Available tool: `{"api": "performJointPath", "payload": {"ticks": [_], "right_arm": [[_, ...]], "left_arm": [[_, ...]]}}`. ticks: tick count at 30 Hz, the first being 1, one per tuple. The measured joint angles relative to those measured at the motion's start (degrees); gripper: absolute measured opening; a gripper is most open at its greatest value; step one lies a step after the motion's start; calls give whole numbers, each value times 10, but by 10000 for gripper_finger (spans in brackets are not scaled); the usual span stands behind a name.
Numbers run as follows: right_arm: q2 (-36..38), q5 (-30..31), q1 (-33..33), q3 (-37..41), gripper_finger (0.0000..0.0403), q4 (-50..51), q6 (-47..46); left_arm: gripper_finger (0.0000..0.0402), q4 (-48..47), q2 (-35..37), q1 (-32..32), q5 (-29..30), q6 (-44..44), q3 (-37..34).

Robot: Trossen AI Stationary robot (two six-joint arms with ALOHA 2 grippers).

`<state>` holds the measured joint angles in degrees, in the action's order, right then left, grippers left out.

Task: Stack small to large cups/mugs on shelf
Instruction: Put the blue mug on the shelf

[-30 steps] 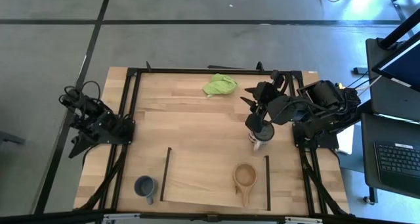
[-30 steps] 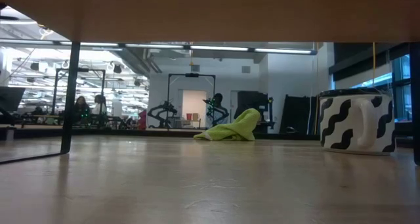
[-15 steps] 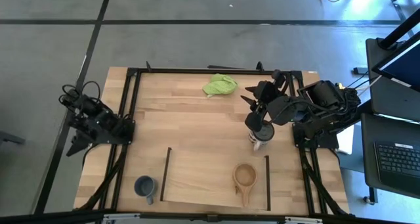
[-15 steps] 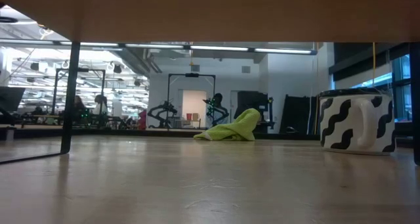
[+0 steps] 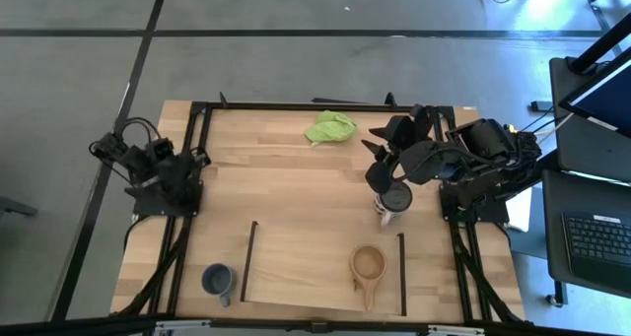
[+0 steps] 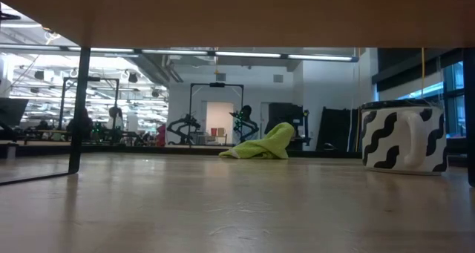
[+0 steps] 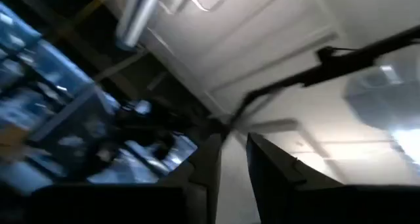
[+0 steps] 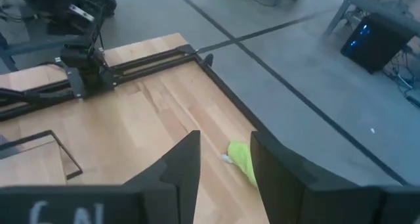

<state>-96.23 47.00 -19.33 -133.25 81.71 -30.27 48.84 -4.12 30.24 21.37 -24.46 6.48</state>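
A: Item one, right gripper [image 5: 383, 159]?
B: Hovering high above and behind the white mug [image 5: 394, 199], fingers [image 8: 182, 163] standing a narrow gap apart, gripping nothing.

A: The white mug?
B: Sitting upright just off the shelf [image 5: 306, 262], beside its far right corner.

A: Remaining cups?
B: Tan wooden cup [image 5: 368, 265] lying on the shelf, nearer the front than the gripper. Blue-grey mug [image 5: 217, 279] resting well to its left, off the shelf. Green cloth [image 5: 330, 128] lying behind.

A: Left gripper [image 7: 231, 159]?
B: Moving at the table's left edge, fingers slightly parted, empty.
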Motion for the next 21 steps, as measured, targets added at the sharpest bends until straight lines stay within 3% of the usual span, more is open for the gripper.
{"api": "performJointPath", "payload": {"ticks": [4, 8, 10, 12, 14, 15, 18, 21], "right_arm": [[0, 0, 0, 0, 136, 0, -10], [0, 6, 1, 0, 136, 0, -14], [0, 14, 2, 0, 136, 2, -22], [0, 14, 6, 0, 136, 8, -27], [0, 14, 7, 0, 136, 12, -38], [0, 14, 10, 0, 136, 12, -41], [0, 14, 14, 0, 136, 13, -53], [0, 14, 17, 0, 136, 17, -71]], "left_arm": [[69, 24, 0, 0, 129, 83, 0], [69, 43, 0, 0, 234, 84, 0], [69, 43, 0, 0, 228, 93, 0], [69, 23, 0, 0, 133, 117, 3], [69, -51, -1, 2, 47, 129, 31], [69, -115, -3, 4, 40, 131, 55], [69, -352, -29, 5, 74, 159, 147], [69, -553, -102, 5, 104, 137, 259]]}}
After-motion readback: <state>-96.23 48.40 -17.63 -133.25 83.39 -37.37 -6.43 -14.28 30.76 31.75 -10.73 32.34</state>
